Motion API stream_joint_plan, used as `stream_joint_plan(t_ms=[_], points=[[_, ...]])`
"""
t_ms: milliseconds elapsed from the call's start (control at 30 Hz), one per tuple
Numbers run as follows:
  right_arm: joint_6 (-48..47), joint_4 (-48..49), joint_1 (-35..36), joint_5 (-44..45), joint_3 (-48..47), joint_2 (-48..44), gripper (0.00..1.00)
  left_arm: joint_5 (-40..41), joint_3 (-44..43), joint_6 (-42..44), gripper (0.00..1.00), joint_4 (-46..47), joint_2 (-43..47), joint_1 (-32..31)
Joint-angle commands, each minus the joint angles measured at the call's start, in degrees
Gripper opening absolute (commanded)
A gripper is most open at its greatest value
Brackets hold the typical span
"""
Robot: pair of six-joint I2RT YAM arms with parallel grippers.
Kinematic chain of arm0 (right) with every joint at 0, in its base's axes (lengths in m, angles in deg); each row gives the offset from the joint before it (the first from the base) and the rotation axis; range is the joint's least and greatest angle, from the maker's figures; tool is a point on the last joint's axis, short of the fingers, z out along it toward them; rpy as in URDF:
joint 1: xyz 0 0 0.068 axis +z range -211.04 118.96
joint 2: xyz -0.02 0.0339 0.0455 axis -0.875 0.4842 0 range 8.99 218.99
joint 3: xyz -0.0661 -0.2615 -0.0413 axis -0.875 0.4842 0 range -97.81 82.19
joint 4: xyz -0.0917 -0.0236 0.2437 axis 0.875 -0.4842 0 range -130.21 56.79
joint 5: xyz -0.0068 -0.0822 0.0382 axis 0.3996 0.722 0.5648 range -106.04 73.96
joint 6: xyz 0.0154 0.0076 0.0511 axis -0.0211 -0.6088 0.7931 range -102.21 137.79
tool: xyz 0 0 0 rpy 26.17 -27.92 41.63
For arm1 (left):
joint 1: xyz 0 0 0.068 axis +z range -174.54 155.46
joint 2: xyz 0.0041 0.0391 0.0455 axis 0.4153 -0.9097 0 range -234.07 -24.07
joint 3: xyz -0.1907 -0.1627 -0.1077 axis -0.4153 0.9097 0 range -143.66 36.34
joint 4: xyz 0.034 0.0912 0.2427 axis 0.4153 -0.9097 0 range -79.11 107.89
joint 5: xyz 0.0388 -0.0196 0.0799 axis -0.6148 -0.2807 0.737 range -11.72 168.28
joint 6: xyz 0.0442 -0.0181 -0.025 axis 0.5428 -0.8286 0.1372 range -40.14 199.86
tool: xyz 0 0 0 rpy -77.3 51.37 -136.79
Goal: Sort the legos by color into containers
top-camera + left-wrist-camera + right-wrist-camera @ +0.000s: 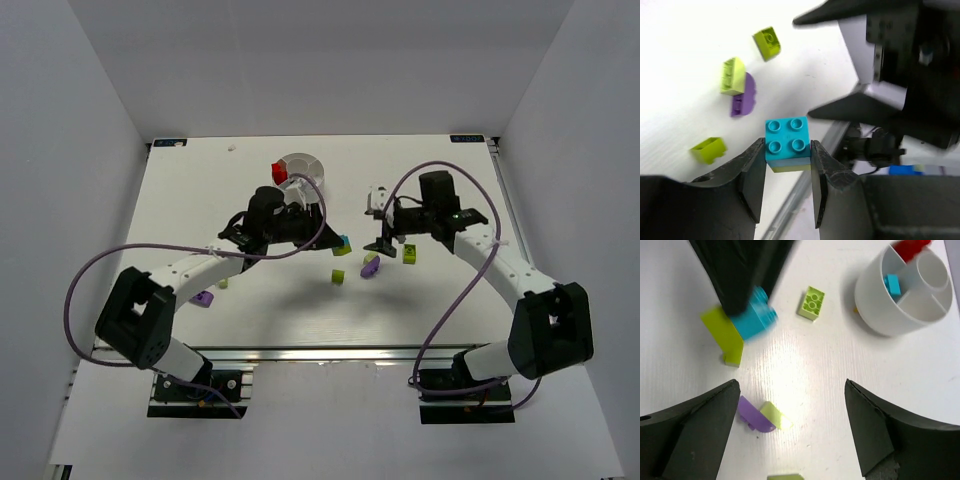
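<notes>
Cyan brick (787, 137), lime piece (790, 168) beneath, pinched by left gripper (788, 150); right gripper (791, 385) gapes empty. Hold up to right gripper to pull the two apart

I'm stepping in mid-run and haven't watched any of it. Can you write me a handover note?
Grippers: left gripper shut on the held cyan brick, with a lime piece seemingly stuck beneath it; right gripper open, empty.
Done: the dish has a second cyan brick in one wedge and a red brick at its rim.
To do: lime bricks and purple bricks lie loose on the table.
</notes>
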Motion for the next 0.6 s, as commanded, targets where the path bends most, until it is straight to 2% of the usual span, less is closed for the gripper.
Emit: stream_joint_plan(t_ms=[0,67,100,200,333,567], points=[[6.2,-7.3,-2.8,-8.6,-6.4,2.4,0.89,3.5,2.0,11.4,0.0,-2.5,7.8,1.4],[9.2,-11.2,-2.7,-13.5,-7.7,4.2,0.89,4.4,4.5,16.3,0.0,0.4,11.7,1.3],[14.6,-9.9,-2.5,-16.0,-7.6,4.9,0.89,4.7,6.5,18.4,0.0,3.3,14.3,1.3],[22.1,-6.4,-1.6,-19.7,-7.5,5.6,0.89,4.4,10.8,21.0,0.0,10.3,17.8,1.3],[33.7,1.1,1.7,-22.0,-8.5,6.7,0.89,2.6,14.0,21.6,0.0,16.4,20.7,1.3],[47.8,11.7,4.7,-24.0,-10.1,10.2,0.85,0.3,15.3,20.7,0.0,20.0,21.3,1.3]])
